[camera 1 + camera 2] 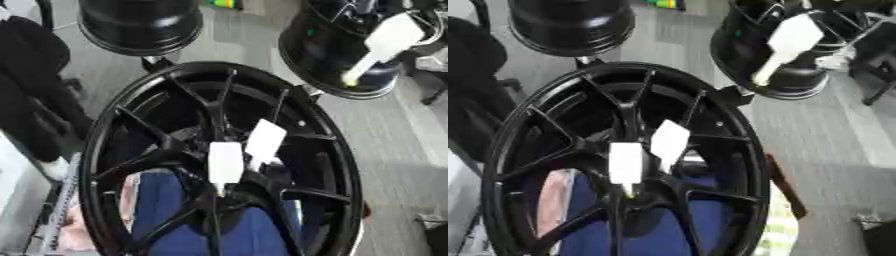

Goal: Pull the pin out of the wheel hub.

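Pins: two white flat-headed pins (226, 162) (264, 140) sit side by side at the centre of the near black hub (105, 150), their tips in its bolt holes; the white shape over the far rim (737, 55) is my right hand. My left hand shows in neither view, so I cannot tell how it stands. The risk, as I judge it: the two heads almost touch, so a reach for one could knock or jam the other, or tilt the upright hub.
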